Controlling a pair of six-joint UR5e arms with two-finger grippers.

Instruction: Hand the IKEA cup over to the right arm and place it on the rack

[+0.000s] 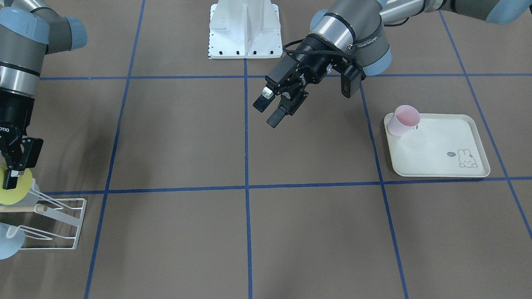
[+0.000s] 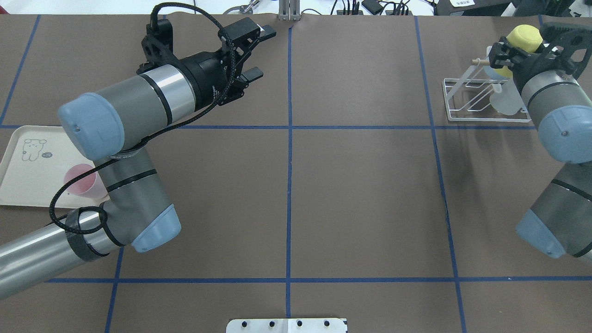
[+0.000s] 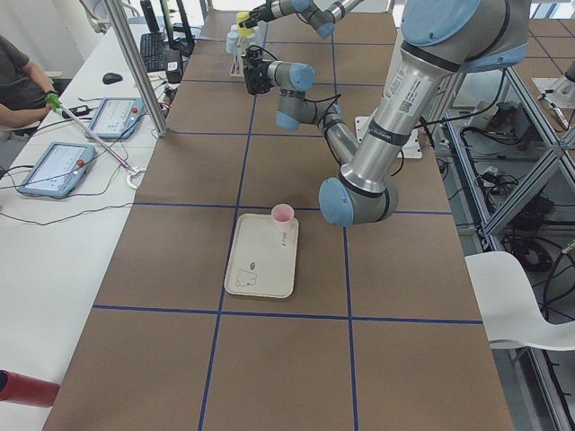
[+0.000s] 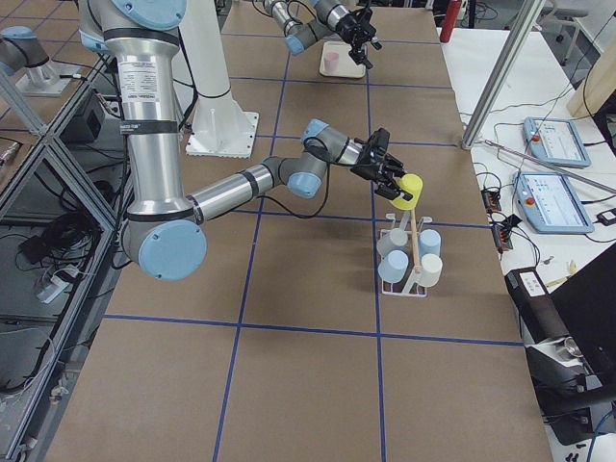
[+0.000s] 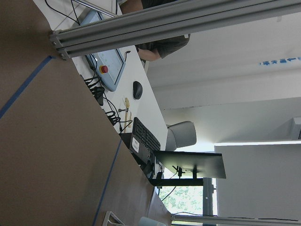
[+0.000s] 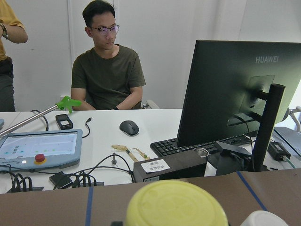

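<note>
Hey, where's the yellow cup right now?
Overhead view, far right: the yellow cup is held in the right gripper, over the white rack.

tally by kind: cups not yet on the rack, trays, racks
cups: 2, pale pink plastic cup and yellow plastic cup
trays: 1, cream rabbit-printed tray
racks: 1, white wire rack
total: 4

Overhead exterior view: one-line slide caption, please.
Right pincer grips a yellow plastic cup at the white wire rack; left pincer open; pink cup on cream tray.
</note>
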